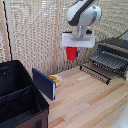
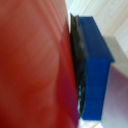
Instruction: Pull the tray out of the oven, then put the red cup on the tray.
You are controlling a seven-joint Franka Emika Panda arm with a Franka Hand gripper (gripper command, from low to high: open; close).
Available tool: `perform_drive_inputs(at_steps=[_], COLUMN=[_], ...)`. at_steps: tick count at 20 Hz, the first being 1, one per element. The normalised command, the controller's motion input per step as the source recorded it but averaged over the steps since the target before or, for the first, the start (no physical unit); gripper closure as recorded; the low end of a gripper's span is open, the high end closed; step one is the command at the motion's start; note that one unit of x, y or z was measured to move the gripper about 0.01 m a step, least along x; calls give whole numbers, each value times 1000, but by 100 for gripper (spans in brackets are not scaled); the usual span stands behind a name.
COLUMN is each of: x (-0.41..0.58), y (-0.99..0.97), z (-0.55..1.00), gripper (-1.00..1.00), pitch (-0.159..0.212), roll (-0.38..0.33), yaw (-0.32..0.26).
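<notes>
The red cup (image 1: 72, 53) hangs in the air above the wooden table, held from above by my gripper (image 1: 73, 47), which is shut on it. In the wrist view the red cup (image 2: 35, 65) fills most of the picture, with one blue finger pad (image 2: 96, 70) pressed against its side. The oven (image 1: 116, 46) stands at the exterior view's right with its door folded down. The ribbed dark tray (image 1: 109, 59) sticks out of its opening over the door. The cup is to the exterior view's left of the tray and higher than it.
A big black open bin (image 1: 17, 95) fills the exterior view's lower left. A blue panel (image 1: 44, 83) leans beside it, with a yellow-orange item (image 1: 55, 79) behind. The oven door's bar handle (image 1: 94, 72) juts toward the table's middle. A slatted screen stands behind.
</notes>
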Motion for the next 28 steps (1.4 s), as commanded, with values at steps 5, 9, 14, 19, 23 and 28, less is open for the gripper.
perform_drive_inputs(at_steps=[5, 9, 14, 19, 23, 28], x=[0, 0, 0, 0, 0, 13], y=[-711, -787, -826, -862, -894, -941], z=[249, 138, 67, 29, 0, 0], gripper=[100, 100, 100, 100, 100, 100], pitch=[2, 0, -13, -24, -53, -43], roll=[0, 0, 0, 0, 0, -3], yaw=[-178, -156, -143, -129, -114, -93])
